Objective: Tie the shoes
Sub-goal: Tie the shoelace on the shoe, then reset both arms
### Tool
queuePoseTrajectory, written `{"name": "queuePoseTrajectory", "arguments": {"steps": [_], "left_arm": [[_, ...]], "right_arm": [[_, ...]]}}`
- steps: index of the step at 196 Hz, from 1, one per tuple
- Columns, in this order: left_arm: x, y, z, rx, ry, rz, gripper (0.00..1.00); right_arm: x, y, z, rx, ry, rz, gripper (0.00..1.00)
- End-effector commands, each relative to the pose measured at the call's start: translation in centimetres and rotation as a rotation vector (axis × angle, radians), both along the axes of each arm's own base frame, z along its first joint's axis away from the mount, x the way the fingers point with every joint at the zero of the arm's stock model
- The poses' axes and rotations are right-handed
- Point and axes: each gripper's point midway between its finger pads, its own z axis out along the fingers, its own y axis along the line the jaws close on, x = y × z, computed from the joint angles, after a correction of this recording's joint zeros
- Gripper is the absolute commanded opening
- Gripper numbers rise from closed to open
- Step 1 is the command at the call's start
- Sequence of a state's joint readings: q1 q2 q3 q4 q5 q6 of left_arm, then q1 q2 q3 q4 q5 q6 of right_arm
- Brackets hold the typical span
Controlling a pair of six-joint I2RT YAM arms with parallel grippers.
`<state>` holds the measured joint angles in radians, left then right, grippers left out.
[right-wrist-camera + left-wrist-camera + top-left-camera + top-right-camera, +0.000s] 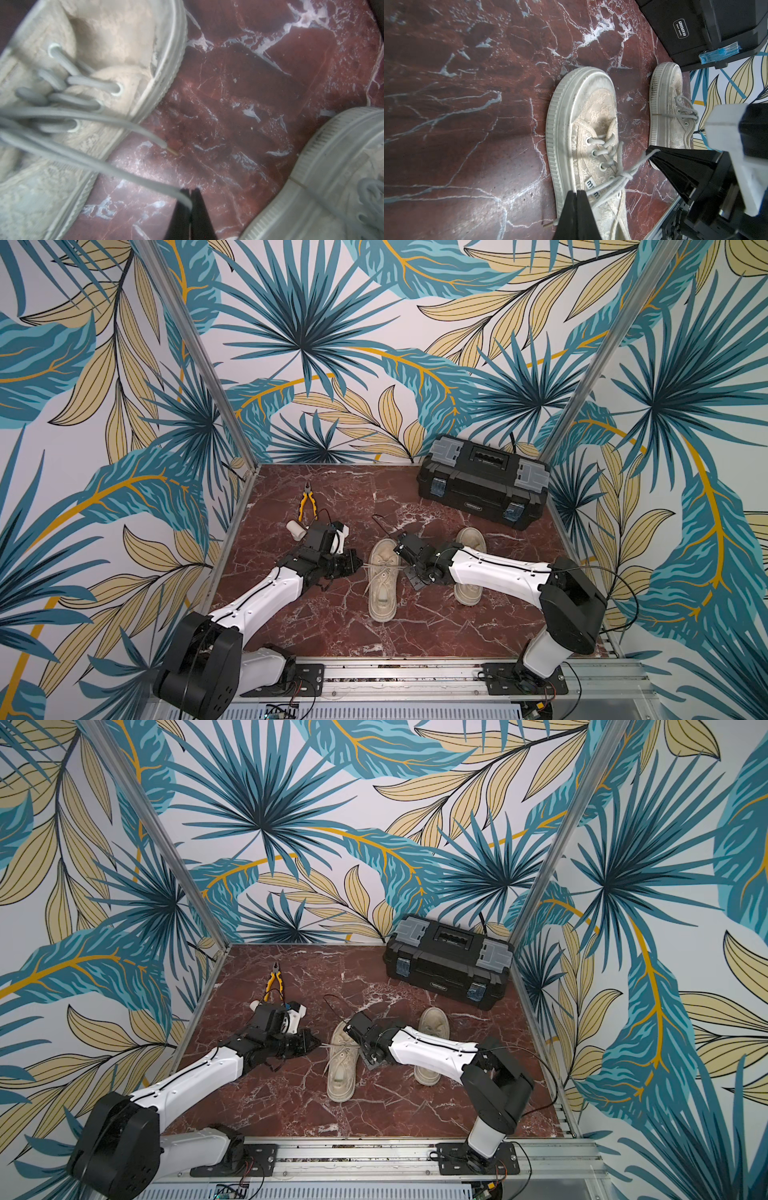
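**Centre shoe** [382, 580]: beige lace-up, mid-surface [332, 497], toe toward the far edge. A knot [626, 176] sits over the tongue.

**Second shoe** [470, 540]: just beside it, toward the right edge. Its middle is hidden under the right arm [498, 568] in both top views.

**Left end effector** [577, 193]: closed, pinching lace [606, 185] that runs from the knot.

**Right end effector** [190, 194]: closed, pinching another strand [124, 175]. The two pull opposite ways across the centre shoe.

**Step, judged:** cinching the knot on the centre shoe. A loose tip [166, 145] lies free beside the held strand, so the held parts may be bow loops. Cannot tell.

**Next, judged:** an even outward pull until the knot seats, without dragging the shoe, then release.

**Views:**
- The left wrist view alone shows the knot, and also loops [685, 110] on the second shoe, which is probably tied.
- The right wrist view is blurred, but it alone shows the loose tip.
- The top views show the toolbox [482, 485] at the far right corner and the pliers [306, 502] near the far left corner.
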<state>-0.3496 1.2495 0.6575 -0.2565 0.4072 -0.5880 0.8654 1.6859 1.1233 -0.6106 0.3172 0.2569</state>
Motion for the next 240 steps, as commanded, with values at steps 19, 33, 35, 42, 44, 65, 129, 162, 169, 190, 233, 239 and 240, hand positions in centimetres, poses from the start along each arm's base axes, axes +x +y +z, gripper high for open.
{"name": "queuePoseTrajectory", "arguments": {"steps": [19,33,35,42,44,65,129,162,169,190,233,239,240], "left_arm": [[2.0,0.6,1.4,-0.027,-0.078,0.025,0.00],[2.0,-0.1,1.3,-0.056,-0.077,0.000,0.00],[2.0,-0.1,1.3,-0.058,-0.076,-0.002,0.00],[2.0,-0.4,1.3,-0.065,-0.078,-0.009,0.00],[2.0,-0.4,1.3,-0.066,-0.078,-0.011,0.00],[2.1,-0.5,1.5,-0.072,-0.087,-0.013,0.01],[2.0,2.0,4.3,0.003,-0.158,0.069,0.48],[1.6,5.9,7.6,0.117,-0.258,0.195,0.70],[1.6,7.0,8.4,0.152,-0.288,0.239,0.75],[1.4,10.7,10.7,0.245,-0.393,0.406,0.91],[-1.1,18.5,13.3,0.398,-0.571,0.793,1.00],[-1.5,19.2,13.2,0.411,-0.592,0.830,1.00],[-1.6,19.4,13.1,0.414,-0.593,0.834,1.00]], "right_arm": [[-2.6,-0.5,-1.3,0.056,0.136,0.033,0.00],[-2.7,1.2,-0.7,0.155,0.146,0.052,0.02],[-2.7,1.4,-0.6,0.167,0.149,0.056,0.02],[-2.7,2.0,-0.2,0.203,0.147,0.062,0.03],[-2.8,2.1,-0.1,0.210,0.147,0.064,0.03],[-2.8,2.8,0.8,0.272,0.143,0.078,0.16],[-1.7,-0.9,6.4,0.396,0.026,0.030,0.70],[0.8,-5.9,12.3,0.454,-0.168,-0.095,0.80],[1.4,-7.4,13.5,0.451,-0.225,-0.136,0.83],[2.9,-12.0,16.7,0.409,-0.392,-0.258,0.91],[3.1,-20.8,18.6,0.315,-0.672,-0.562,1.00],[3.0,-21.8,18.3,0.313,-0.701,-0.600,0.99],[3.0,-21.9,18.2,0.314,-0.704,-0.607,0.99]]}}
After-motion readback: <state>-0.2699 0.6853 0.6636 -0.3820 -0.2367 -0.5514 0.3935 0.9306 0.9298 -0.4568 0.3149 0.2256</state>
